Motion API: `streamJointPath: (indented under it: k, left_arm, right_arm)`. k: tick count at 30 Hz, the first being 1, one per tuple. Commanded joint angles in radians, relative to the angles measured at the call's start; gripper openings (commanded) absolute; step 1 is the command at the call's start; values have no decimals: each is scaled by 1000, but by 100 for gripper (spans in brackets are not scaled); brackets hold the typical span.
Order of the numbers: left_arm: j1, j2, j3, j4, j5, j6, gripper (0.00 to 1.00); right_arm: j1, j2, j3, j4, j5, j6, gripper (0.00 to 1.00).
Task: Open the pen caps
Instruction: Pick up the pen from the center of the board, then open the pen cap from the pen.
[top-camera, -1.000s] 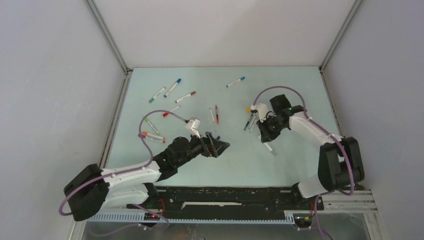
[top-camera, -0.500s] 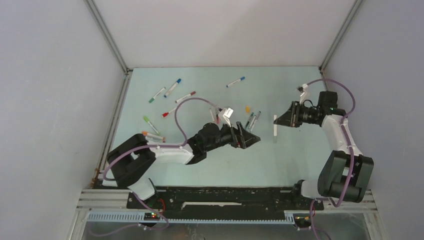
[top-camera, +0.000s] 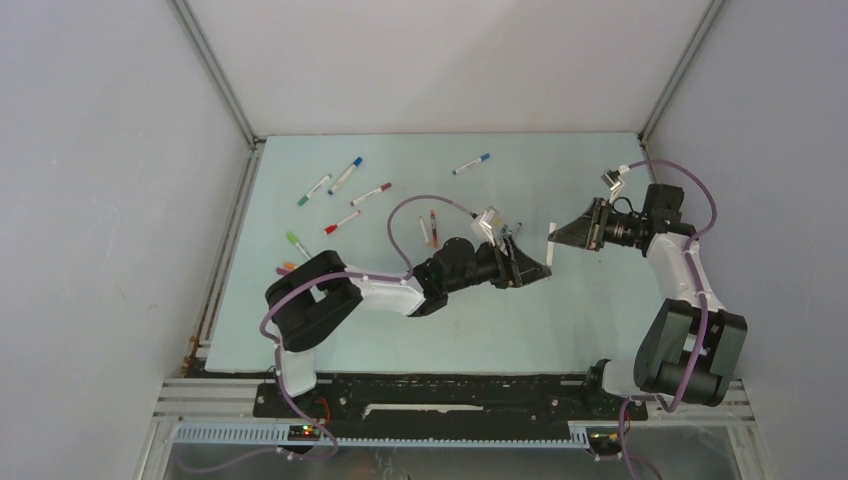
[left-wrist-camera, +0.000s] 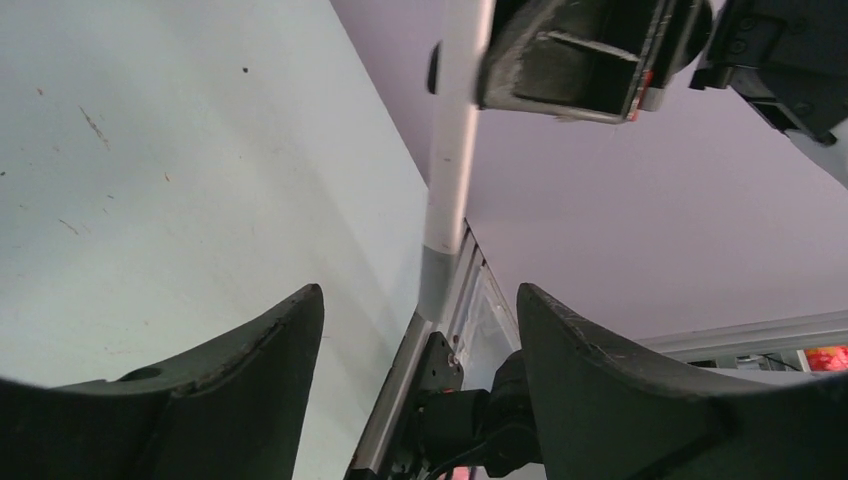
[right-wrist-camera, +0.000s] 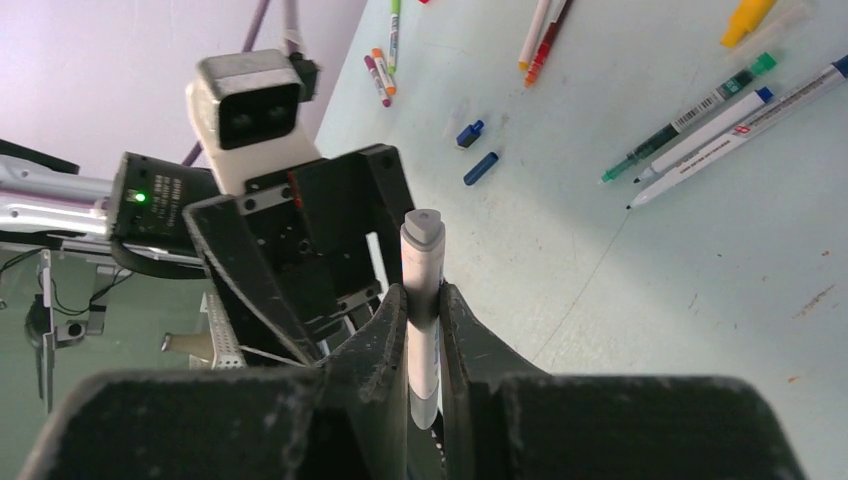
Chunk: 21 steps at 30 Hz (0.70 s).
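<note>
Grey plastic cap, short and stubby, sits on the free end of a slim white barrel. It is held clear of the table, between the two arms. The right gripper is pressed together on the barrel, well back from the cap, pinching it between dark fingers. The left gripper has its curved black fingers spread to either side of the cap, not touching it.

The cap looks light, hard and smooth, so probably slippery. Seen end-on, the barrel's other end is a rounded triangle. It is likely a snug push fit. The best hold would be square across its sides, short of the seam with the barrel, followed by a straight pull along the barrel. A pinch over the seam would clamp both parts together. A crooked pull could bend the thin barrel or slide it in the right fingers.

The table is matte pale blue-green, lightly scuffed. Two loose blue caps and several pens lie on it.
</note>
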<state>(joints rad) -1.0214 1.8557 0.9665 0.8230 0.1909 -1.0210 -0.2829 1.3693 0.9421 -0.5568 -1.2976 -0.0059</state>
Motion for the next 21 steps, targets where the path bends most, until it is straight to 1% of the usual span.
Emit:
streamJointPath:
  k: [1,3,17,19,20,21]
  left_arm:
    - [-9,43,84,20,12,-49,72]
    - [-9,51,102,12,13,-50,68]
    - [-19,86,146,31,47,-68,51]
    - [-20,88,147,32,51,-70,46]
    - [-20,89,148,33,53,-72,41]
    - [-20,89,149,34,55,-73,38]
  right_arm:
    - [-1,-26,-7,47,-49,35,0]
    - [2,-26,-9,51,-50,39,0]
    - [11,-10,-10,52,-45,46,0]
    - [11,-7,-9,54,-42,47,0]
    - [12,-7,-9,53,-40,45,0]
    - [14,-6,-10,53,-37,45,0]
